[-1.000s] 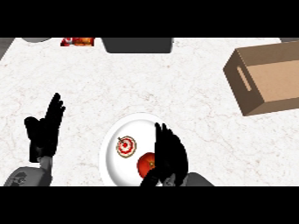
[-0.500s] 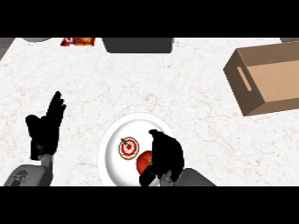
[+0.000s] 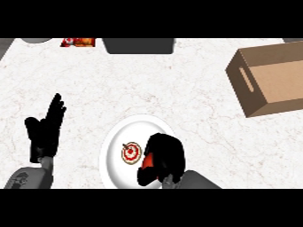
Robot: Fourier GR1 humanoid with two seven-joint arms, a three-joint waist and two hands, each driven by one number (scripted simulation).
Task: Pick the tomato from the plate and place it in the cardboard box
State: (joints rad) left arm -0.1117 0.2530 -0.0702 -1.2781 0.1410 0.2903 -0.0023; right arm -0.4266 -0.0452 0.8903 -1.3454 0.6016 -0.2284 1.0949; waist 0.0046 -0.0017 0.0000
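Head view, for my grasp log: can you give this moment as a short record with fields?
tomato: on the plate, mostly hidden by the hand
right robot hand: fingers curled round the tomato
left robot hand: open, resting at the view's left, fingers up
cardboard box: open top, upper right, apart from the plate
also on plate: red-and-white round item, left of the tomato
task stage: tomato not yet in the box

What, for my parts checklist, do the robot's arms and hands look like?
The left robot hand and right robot hand are black, with fingers and a thumb. The left forearm and right forearm are rounded and grey. No cables or sleeves show.
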